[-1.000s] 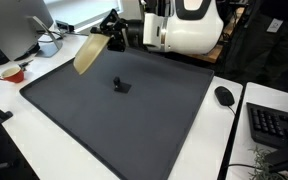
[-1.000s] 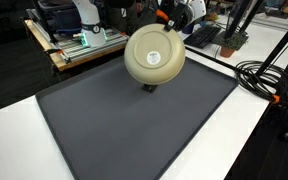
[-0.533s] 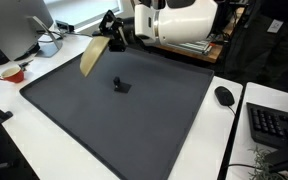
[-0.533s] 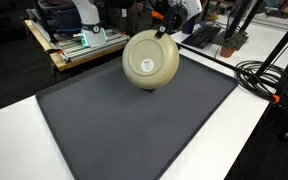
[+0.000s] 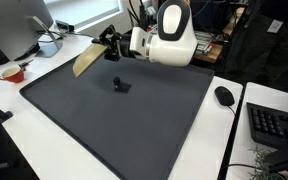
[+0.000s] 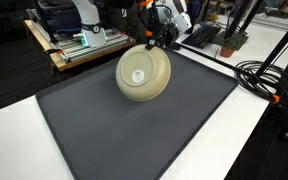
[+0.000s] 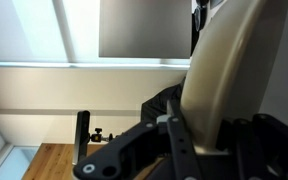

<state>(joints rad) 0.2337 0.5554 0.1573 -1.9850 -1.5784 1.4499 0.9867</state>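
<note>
My gripper is shut on the rim of a cream bowl and holds it in the air, tilted on its side, over the far left part of the dark grey mat. In an exterior view the bowl shows its round underside and the gripper clamps its top edge. In the wrist view the bowl's wall fills the right side between the fingers. A small black object lies on the mat below the bowl.
A computer mouse and keyboard lie on the white table. A monitor and a red cup stand at the mat's left. Black cables run beside the mat. A cart with equipment stands behind.
The arm has swung and the wrist has turned. The held bowl has dropped lower toward the mat and tilted further; it stays gripped.
</note>
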